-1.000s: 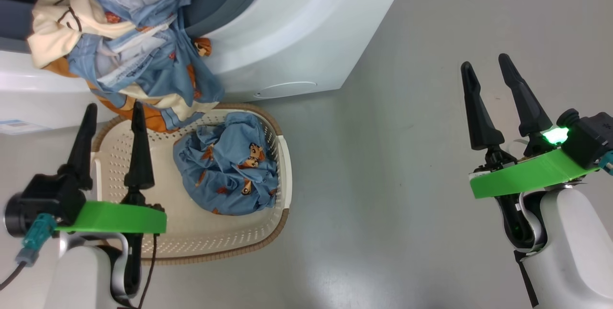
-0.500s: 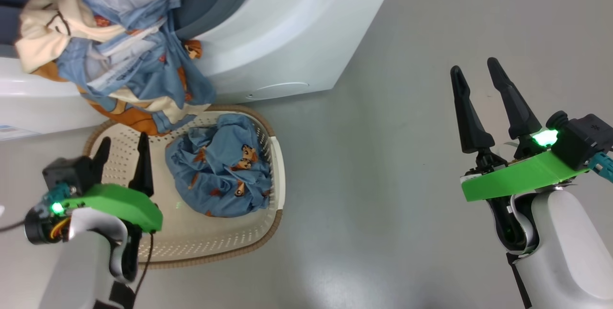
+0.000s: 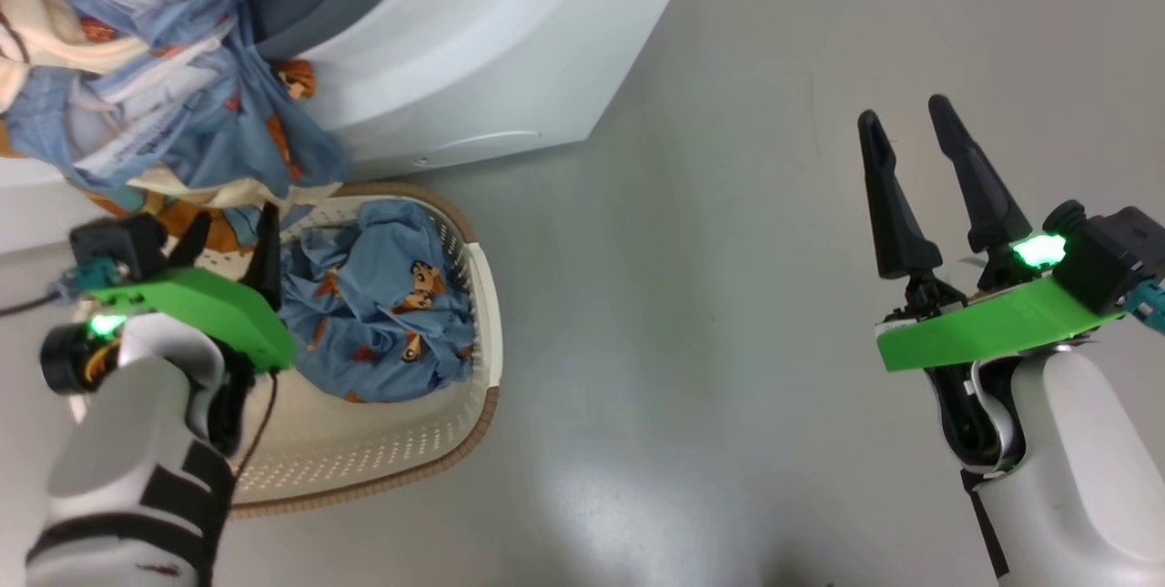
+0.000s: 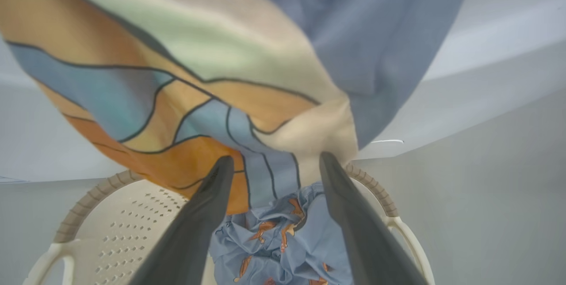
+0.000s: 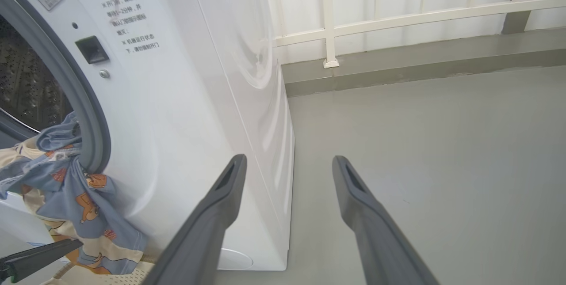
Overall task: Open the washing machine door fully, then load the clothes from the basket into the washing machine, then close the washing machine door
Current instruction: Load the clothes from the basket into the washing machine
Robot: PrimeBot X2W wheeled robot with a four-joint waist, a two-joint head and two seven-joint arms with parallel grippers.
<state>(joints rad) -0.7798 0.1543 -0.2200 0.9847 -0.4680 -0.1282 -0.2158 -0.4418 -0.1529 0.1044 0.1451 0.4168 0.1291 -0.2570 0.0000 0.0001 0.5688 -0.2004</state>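
Note:
The white washing machine (image 3: 473,50) stands at the upper left with its mouth uncovered; its door is out of view. A bundle of clothes (image 3: 136,105) in light blue, cream and orange hangs from the grey gasket (image 5: 84,99) down over the front. Below it sits the cream basket (image 3: 382,450) holding a crumpled blue garment (image 3: 373,314). My left gripper (image 3: 234,221) is open over the basket's far end. In the left wrist view the hanging clothes (image 4: 199,77) drape just past the left gripper (image 4: 275,157), which clamps nothing. My right gripper (image 3: 901,112) is open over bare floor.
Grey floor (image 3: 692,296) spreads to the right of the machine. In the right wrist view a low kerb (image 5: 420,68) and a cream railing (image 5: 398,15) run along the back wall. The steel drum (image 5: 26,86) shows inside the gasket.
The camera has turned, shifting the whole picture left. My left gripper has moved forward over the basket toward the hanging clothes and rolled its wrist. The right gripper has held still.

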